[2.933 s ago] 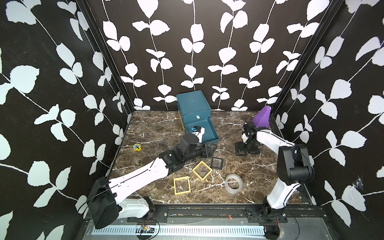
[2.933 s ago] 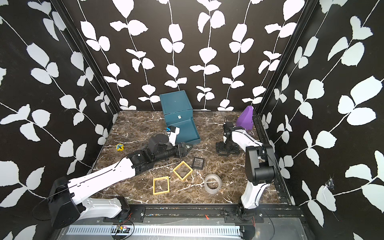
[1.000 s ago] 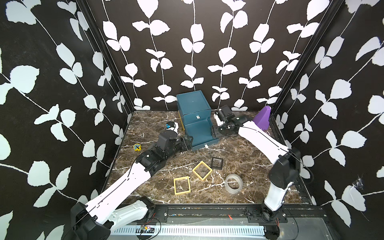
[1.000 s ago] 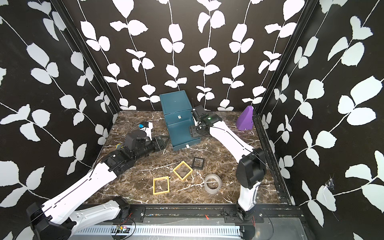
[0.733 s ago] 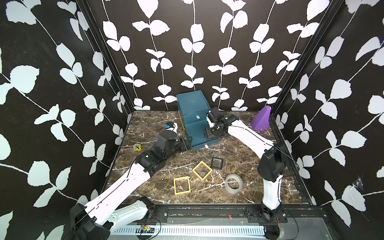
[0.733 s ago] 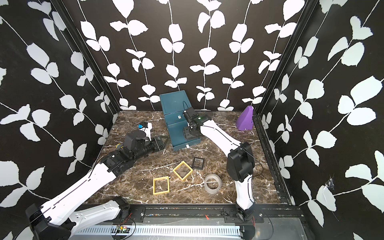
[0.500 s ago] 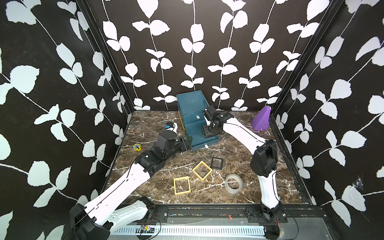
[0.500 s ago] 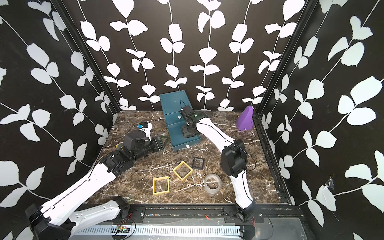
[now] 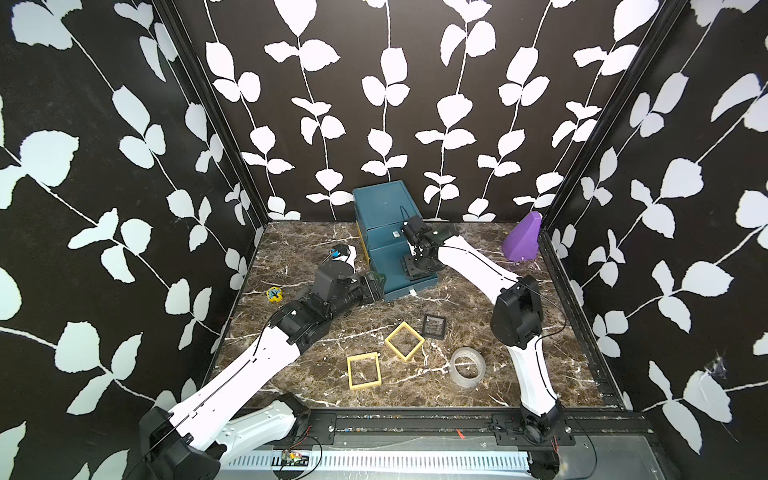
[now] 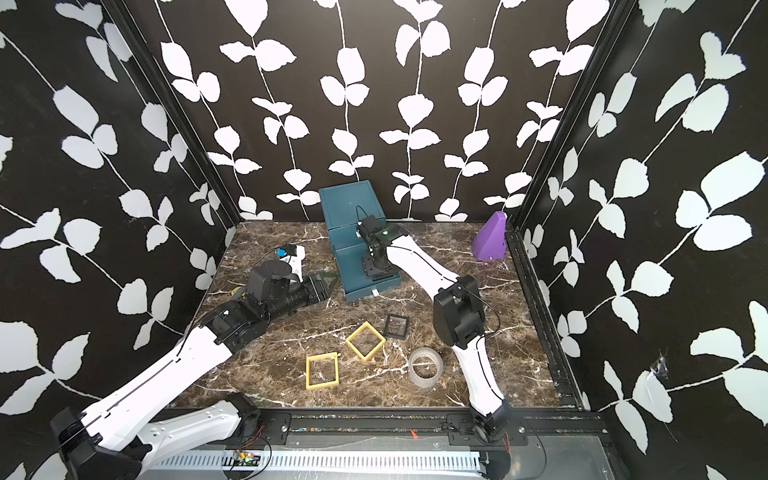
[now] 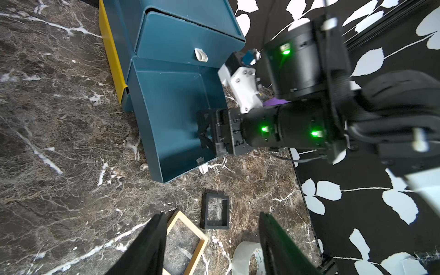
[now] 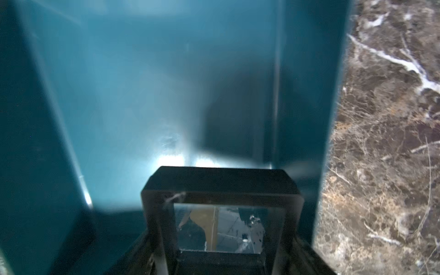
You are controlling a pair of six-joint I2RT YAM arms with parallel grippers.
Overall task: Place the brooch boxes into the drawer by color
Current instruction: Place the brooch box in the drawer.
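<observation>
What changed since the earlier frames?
Right gripper carried a black brooch box from near the purple wedge into the open bottom drawer, still gripping it. Left gripper, open, backed off the drawer front to its own side. Unchanged: drawer open; two yellow boxes, other black box, tape roll.

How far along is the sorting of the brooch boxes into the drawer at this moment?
Done: no grey boxes are in view, so they may already be stored. In hand: the right gripper holds one black box over the open drawer. Remaining: a second black box and two yellow boxes lie on the table; the left gripper is open and empty.
</observation>
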